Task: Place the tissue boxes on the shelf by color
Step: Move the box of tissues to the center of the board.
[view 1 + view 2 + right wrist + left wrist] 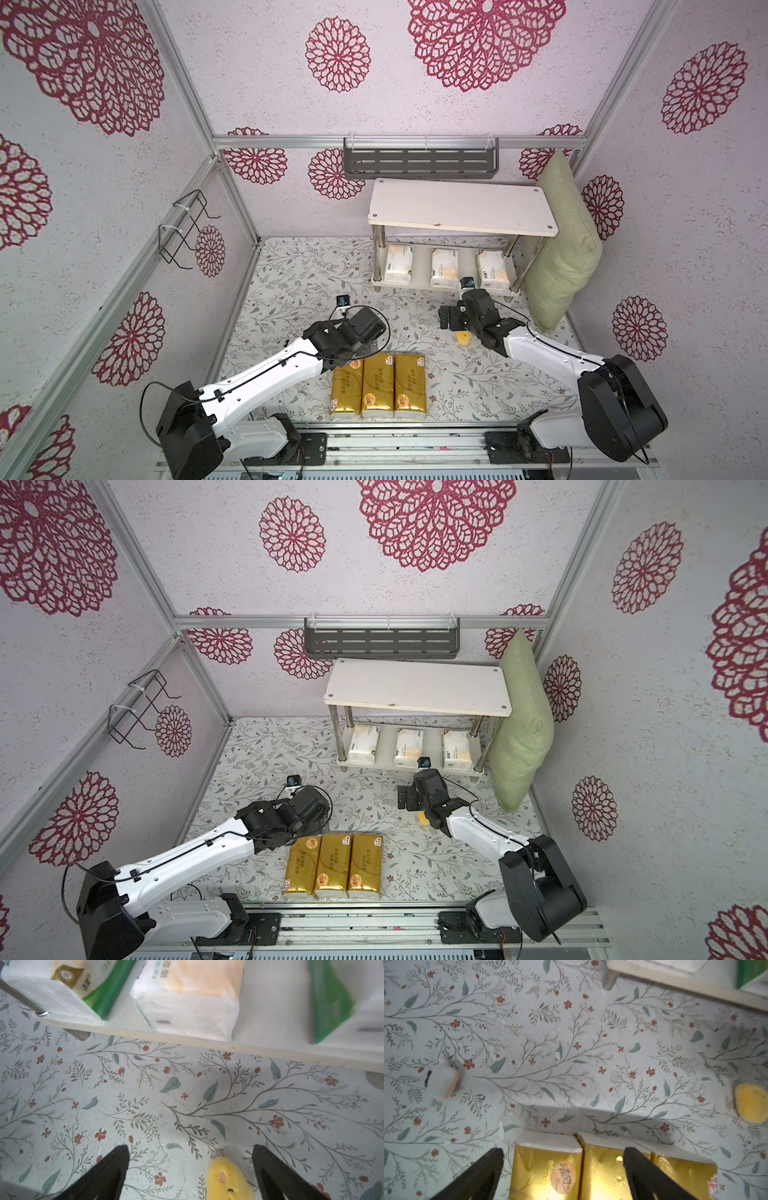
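Progress, judged from how things lie:
- White packs stand in a spaced row on the lower board of the shelf. That colour looks finished.
- Gold packs lie flat on the floral mat, side by side and touching, at 6 o'clock from the mat's centre, close to the front edge. None has been shelved yet.
- The shelf sits at 1 o'clock, against the back wall. Its top board is bare and is the likely home for the gold set.
- So roughly half is done, and three placements are left.

Grippers:
- Left gripper: jaws wide apart, nothing held. It hangs over the far ends of the gold row, with one finger outside the end pack and the other over its neighbour. I cannot tell whether it touches them. It looks set for the first gold pick.
- Right gripper: jaws wide apart and empty, low over the mat at 3 o'clock. It faces the lower board, with the yellow lump lying between its fingers but not gripped.

Count:
- Tissue packs: six in all, three white and three gold.
- Shelf: one, with two boards.
- Yellow lump: one.
- Green pillow: one, leaning just beside the shelf's end, at 2 o'clock.
- Grey wall rack: one, at 12 o'clock.
- Black wire rack: one, at 10 o'clock.
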Robot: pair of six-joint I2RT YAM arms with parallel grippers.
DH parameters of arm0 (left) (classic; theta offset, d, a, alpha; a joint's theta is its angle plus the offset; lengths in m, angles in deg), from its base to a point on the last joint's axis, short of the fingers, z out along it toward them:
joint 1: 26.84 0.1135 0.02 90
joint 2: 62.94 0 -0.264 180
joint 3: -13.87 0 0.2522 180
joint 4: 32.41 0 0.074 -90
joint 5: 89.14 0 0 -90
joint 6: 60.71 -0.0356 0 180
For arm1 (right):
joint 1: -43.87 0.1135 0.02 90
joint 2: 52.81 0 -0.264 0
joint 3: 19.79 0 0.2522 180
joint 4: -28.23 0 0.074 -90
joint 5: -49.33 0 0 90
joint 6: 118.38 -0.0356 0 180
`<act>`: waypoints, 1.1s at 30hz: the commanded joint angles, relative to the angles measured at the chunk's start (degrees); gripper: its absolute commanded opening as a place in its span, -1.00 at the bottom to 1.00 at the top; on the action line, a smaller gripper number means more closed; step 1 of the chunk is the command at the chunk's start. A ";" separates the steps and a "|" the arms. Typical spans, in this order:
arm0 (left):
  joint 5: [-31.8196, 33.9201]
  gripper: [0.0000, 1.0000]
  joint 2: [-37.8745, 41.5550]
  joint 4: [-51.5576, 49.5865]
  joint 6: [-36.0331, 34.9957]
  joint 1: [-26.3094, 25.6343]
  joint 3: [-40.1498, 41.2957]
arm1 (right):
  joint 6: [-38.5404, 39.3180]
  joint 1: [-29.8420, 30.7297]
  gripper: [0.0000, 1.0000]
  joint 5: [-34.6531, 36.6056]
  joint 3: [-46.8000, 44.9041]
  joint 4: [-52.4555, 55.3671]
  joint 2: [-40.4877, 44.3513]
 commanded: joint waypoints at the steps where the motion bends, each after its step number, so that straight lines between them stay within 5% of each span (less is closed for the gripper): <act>1: -3.58 0.95 0.92 -7.04 4.68 -1.53 1.18 | 0.97 -0.30 0.98 0.95 2.14 0.26 -0.52; 22: -12.08 0.95 3.15 -5.97 7.42 -7.38 9.25 | 1.12 -0.35 0.98 0.67 2.71 0.01 -1.93; 33: -9.16 1.00 2.08 -1.03 7.02 -7.10 12.39 | 0.85 -0.36 0.98 -0.47 2.94 -0.34 -2.49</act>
